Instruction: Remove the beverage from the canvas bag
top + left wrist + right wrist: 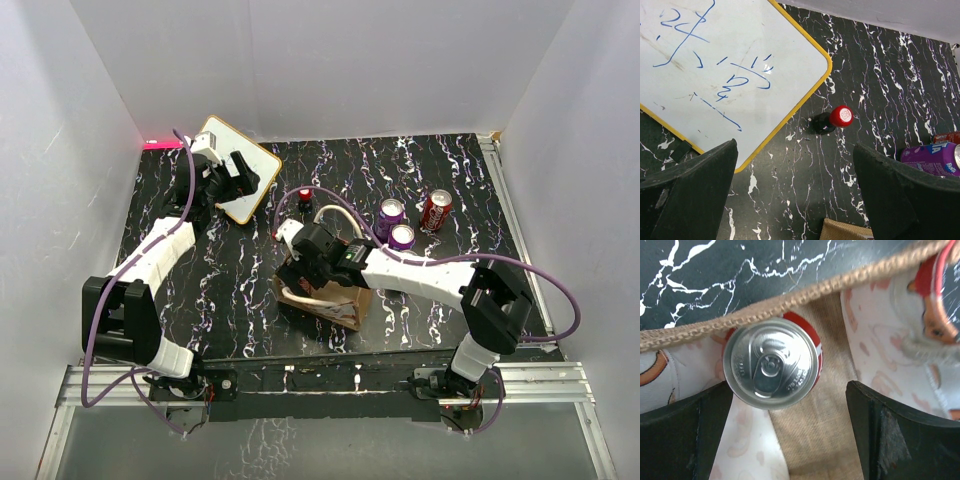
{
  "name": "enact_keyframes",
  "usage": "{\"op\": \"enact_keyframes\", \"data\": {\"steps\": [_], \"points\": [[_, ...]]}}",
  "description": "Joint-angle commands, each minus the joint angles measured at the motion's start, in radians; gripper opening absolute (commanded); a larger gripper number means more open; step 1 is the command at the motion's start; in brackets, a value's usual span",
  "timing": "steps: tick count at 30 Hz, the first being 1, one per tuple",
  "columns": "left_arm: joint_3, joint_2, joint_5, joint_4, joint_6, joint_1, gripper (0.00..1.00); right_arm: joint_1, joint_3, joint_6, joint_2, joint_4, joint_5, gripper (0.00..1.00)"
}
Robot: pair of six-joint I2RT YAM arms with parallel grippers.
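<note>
can [771, 369] sat tight against canvas bag [790, 299] hem, probably touching; right gripper [790, 430] jaws stood spread above, left gripper [795, 200] open by the whiteboard.

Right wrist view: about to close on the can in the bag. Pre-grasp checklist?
1. Right gripper open: ok, fingers wide apart.
2. Can upright: ok, lid and tab face the camera.
3. Can centred in the gap: not ok, it sits close to one finger.
4. Bag rim clear of can: not ok, the woven edge lies across the can's far side.
5. Fingers low enough beside the can: cannot tell from these views.
6. Left gripper out of the way: ok, open over the table by the whiteboard, apart from the bag.
</note>
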Motion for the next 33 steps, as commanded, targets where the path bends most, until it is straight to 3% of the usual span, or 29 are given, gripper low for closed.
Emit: {"op": "enact_keyframes", "data": {"steps": [1,6,15,21,23,30,33], "points": [[0.035,-0.011,0.011,-0.002,0.003,-0.002,0.97,0.008,0.001,-0.118,-0.013,0.195,-0.005,1.0],[0.035,-0.011,0.011,-0.002,0.004,-0.002,0.97,0.006,-0.019,-0.189,0.002,0.296,-0.068,1.0],[0.037,-0.009,0.015,-0.001,0.001,-0.002,0.97,0.003,0.017,-0.254,0.086,0.329,-0.103,1.0],[0.037,-0.013,0.011,-0.002,0.003,-0.002,0.97,0.001,0.037,-0.241,0.131,0.291,-0.104,0.9],[0.035,-0.014,0.009,-0.003,0.003,-0.001,0.97,0.002,0.047,-0.236,0.119,0.278,-0.107,0.84],[0.034,-0.008,0.017,0.003,-0.005,0.0,0.97,0.002,0.042,-0.199,-0.026,0.31,-0.05,0.41],[0.044,-0.005,0.023,-0.007,-0.005,0.0,0.97,0.001,0.039,-0.173,-0.086,0.327,0.003,0.29]]}}
